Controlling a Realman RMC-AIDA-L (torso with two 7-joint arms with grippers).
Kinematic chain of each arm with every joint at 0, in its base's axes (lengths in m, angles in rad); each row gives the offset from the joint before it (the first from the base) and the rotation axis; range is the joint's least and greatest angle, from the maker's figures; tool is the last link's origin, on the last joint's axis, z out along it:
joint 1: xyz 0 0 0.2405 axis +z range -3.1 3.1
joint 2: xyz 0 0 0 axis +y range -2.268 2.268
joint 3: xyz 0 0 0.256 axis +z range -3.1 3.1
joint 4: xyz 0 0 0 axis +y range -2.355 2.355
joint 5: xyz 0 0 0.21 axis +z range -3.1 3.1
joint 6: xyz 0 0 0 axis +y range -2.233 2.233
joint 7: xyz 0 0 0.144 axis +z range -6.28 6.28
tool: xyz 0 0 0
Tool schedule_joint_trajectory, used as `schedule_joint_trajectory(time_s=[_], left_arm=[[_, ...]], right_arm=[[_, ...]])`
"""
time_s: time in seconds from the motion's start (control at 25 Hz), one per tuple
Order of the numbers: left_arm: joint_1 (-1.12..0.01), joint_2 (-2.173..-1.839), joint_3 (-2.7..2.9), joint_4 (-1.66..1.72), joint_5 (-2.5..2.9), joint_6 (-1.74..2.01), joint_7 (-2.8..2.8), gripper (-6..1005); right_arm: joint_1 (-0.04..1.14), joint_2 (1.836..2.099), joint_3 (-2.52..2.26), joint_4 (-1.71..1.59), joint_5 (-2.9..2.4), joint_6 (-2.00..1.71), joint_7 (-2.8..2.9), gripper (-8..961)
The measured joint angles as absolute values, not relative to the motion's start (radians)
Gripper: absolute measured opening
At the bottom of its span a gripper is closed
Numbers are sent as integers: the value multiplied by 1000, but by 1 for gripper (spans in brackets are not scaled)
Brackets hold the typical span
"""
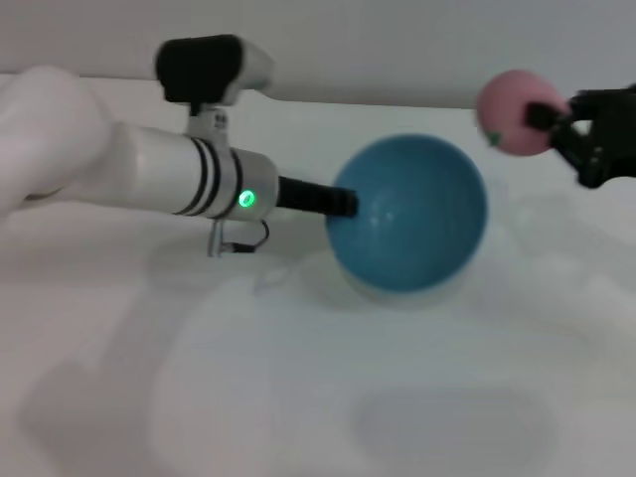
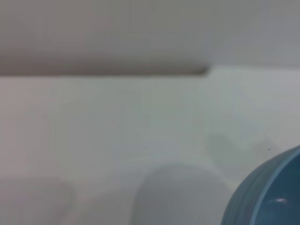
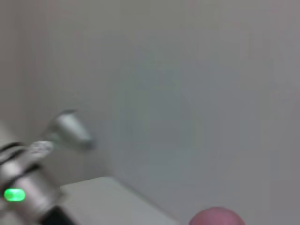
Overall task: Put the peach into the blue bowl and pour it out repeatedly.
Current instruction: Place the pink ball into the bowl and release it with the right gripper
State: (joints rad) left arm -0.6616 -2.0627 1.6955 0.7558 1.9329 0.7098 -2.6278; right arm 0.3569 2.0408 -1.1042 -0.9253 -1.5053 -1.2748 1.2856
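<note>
Blue bowl held at the left, peach carried in from the right.

White bench (image 1: pixel 298 397) carries the bowl (image 1: pixel 412 214), which sits tipped, its open inside facing the head camera. The left claw (image 1: pixel 343 202) is clamped on the bowl's left rim. The peach (image 1: pixel 512 111) hangs in the air, up and to the right of the bowl and apart from it, pinched in the right claw (image 1: pixel 552 117). The bowl lies down and to the left of that claw, so I judge the peach must travel that way to reach the mouth.
</note>
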Motion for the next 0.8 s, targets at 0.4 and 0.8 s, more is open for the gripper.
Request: schedule_joint_trajectory(time_s=[0.4, 0.8], left_arm=[[-714, -2070, 1687, 765, 2117, 803, -2771, 0], [-722, -2065, 1683, 785, 2121, 806, -2769, 0]], right_arm=[[427, 2047, -1194, -1004, -1776, -1324, 1484, 98], [464, 2066, -1255, -1027, -1936, -1291, 1649, 159]])
